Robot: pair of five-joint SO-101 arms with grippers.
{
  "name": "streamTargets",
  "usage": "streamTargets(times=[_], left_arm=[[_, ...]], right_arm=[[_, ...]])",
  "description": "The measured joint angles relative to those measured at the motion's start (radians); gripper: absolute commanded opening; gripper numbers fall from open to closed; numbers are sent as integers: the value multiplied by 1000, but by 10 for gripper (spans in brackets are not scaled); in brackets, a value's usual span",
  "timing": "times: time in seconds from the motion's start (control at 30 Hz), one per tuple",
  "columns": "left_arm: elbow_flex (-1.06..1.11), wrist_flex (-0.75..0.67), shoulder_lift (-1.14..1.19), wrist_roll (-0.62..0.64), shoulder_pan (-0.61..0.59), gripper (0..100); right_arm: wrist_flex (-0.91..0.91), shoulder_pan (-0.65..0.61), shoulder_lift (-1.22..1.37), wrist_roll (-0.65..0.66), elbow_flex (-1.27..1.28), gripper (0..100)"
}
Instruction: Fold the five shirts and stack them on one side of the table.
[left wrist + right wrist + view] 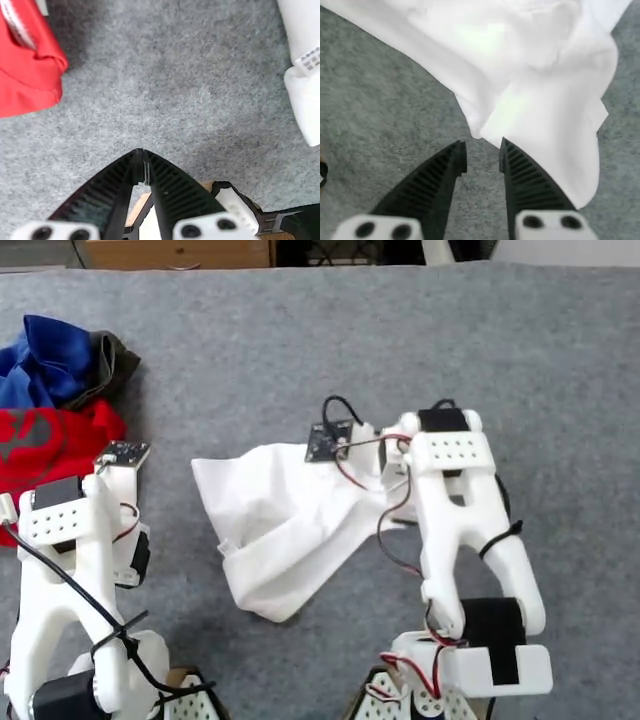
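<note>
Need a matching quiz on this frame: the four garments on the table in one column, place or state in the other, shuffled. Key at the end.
Things
1. white cloth shirt
2. red cloth shirt with a grey print
3. blue cloth shirt
4. dark olive-grey cloth garment

Places or states
A. bunched at the far left corner of the grey felt table
B. crumpled and unfolded, mid-table
C. pressed against the blue shirt, on its side toward the table's middle
D. at the left edge, on the blue shirt's near side

Pairs: 1-B, 2-D, 3-A, 4-C
</note>
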Motion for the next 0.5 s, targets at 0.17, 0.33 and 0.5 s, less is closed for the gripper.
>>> streamTargets(times=[0.17,0.33,0.5], left_arm=[[0,0,0,0,0,29],[0,0,0,0,0,29],[0,0,0,0,0,29]], right_arm=[[-69,-2,0,0,20,144],[-178,2,2,0,112,145],[-230,2,2,0,155,178]])
